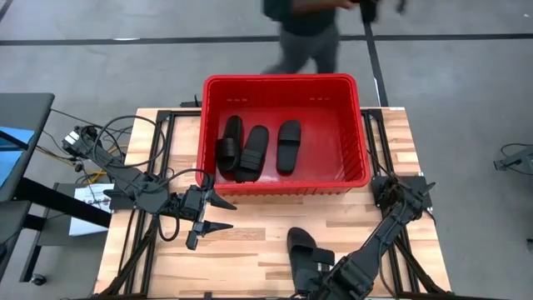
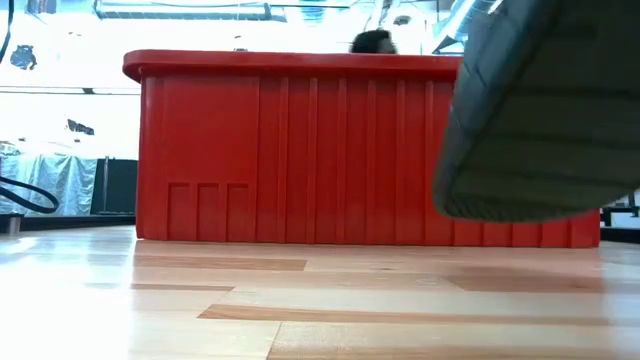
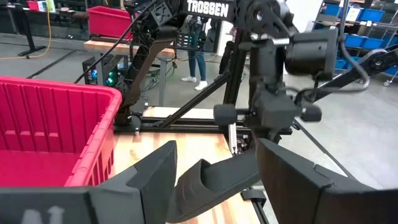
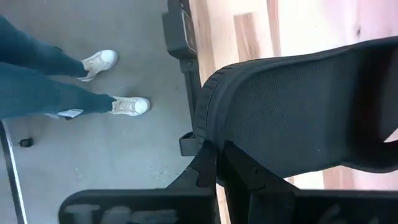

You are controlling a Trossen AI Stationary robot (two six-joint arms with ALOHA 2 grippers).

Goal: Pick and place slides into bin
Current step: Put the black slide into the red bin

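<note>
The red bin (image 1: pixel 283 179) stands at the table's far middle, with three black slides (image 1: pixel 256 150) lying flat on its floor. The fourth slide (image 1: pixel 301 244) is near the table's front edge, in my right gripper (image 1: pixel 323 273), which is shut on it. In the low view the slide's sole (image 2: pixel 540 110) hangs above the table in front of the bin (image 2: pixel 330 160). My left gripper (image 1: pixel 215 214) is open and empty, just in front of the bin's near left wall; its wrist view shows the slide (image 3: pixel 211 180) between its spread fingers, farther off. My right gripper pinches the slide between its two fingers at the slide's near end, by the rim (image 4: pixel 210 134) beside the rounded end. The fingers come from the near side and slant down. The slide is lifted clear of the table and tilted, its far end free.
A person stands beyond the table's far edge (image 1: pixel 308 33); another person's legs and white shoes show in the right wrist view (image 4: pixel 99 62). Cables and a device (image 1: pixel 79 142) lie off the table's left side. Bare wood lies between the bin and the front edge (image 1: pixel 250 250).
</note>
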